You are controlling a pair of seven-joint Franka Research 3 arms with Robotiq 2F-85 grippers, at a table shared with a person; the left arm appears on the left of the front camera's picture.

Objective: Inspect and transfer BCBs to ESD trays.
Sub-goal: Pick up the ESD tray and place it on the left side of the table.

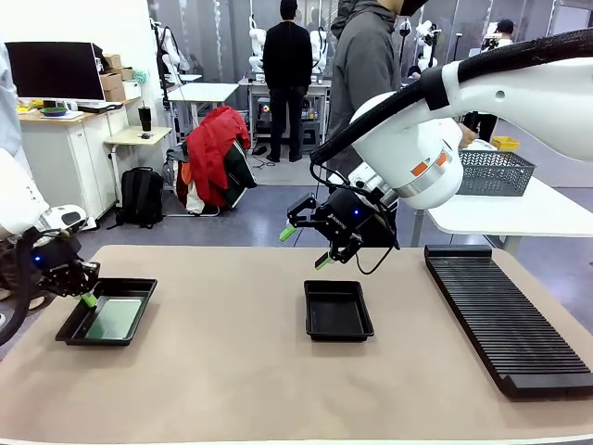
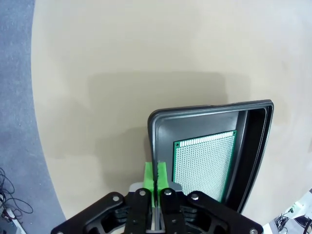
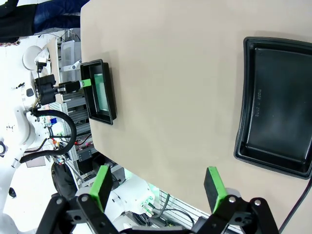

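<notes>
The left ESD tray (image 1: 76,326) lies at the table's left side with a green BCB (image 1: 116,318) flat inside it. My left gripper (image 1: 88,298) is shut on that tray's near-left rim. In the left wrist view the green pads (image 2: 150,175) pinch the thin rim of the tray (image 2: 209,108), and the perforated BCB (image 2: 204,163) lies just to the right. The second ESD tray (image 1: 338,311) sits empty at the table's middle. My right gripper (image 1: 304,246) hovers open above its far-left side, holding nothing. The right wrist view shows this gripper (image 3: 158,185), the empty tray (image 3: 278,112) and the far tray (image 3: 100,92).
A long black ribbed rack (image 1: 505,315) lies along the table's right side. A person in a grey hoodie (image 1: 366,65) stands behind the right arm. A dark mesh basket (image 1: 496,171) rests on a white table beyond.
</notes>
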